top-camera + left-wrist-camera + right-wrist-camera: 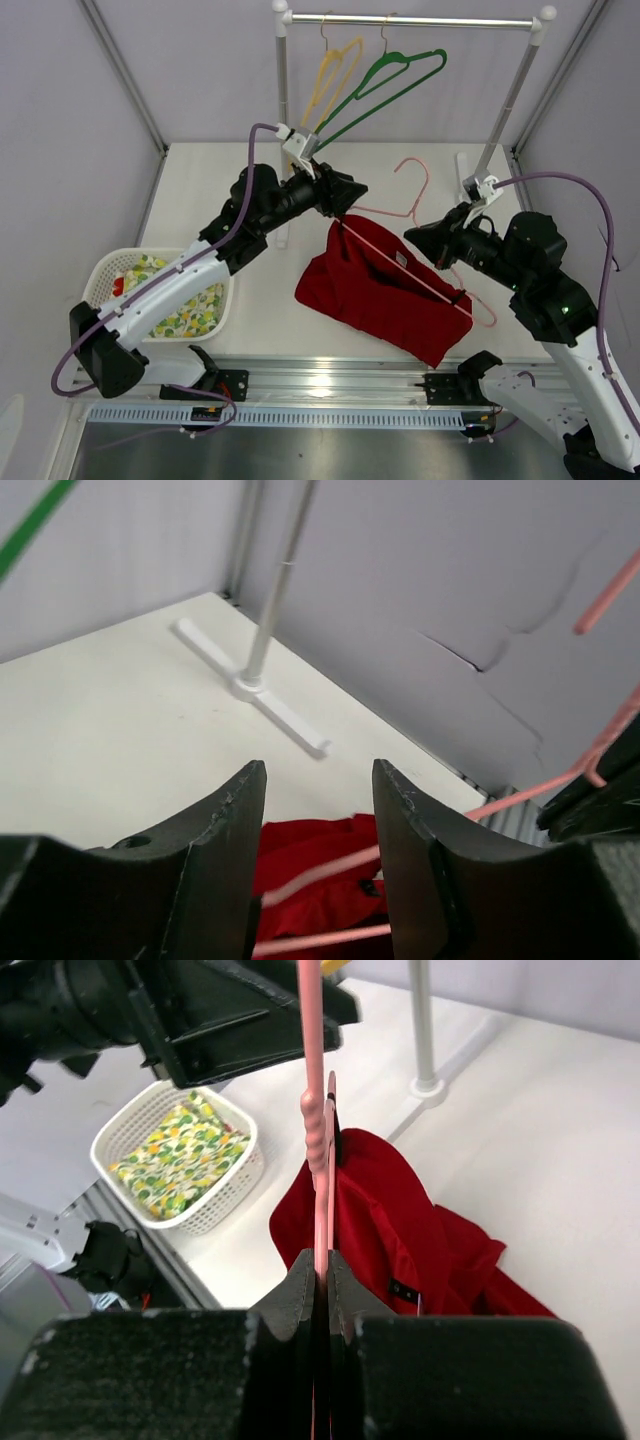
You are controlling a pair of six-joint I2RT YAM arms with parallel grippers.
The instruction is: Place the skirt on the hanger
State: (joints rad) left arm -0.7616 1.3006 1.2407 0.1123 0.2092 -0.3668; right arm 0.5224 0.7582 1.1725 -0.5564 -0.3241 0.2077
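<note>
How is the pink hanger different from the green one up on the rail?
The pink hanger is pinched in the right gripper, slanting low over the table; the green hanger hangs by its hook from the rail. The pink hanger has the red skirt bunched along it; the green hanger is bare. Both are thin triangular frames with a hook.

skirt (pixel 370 295): deep-red, crumpled, draped over hanger bar, sagging | hanger (pixel 313 1080): thin pale pink, tilted, aloft
</note>
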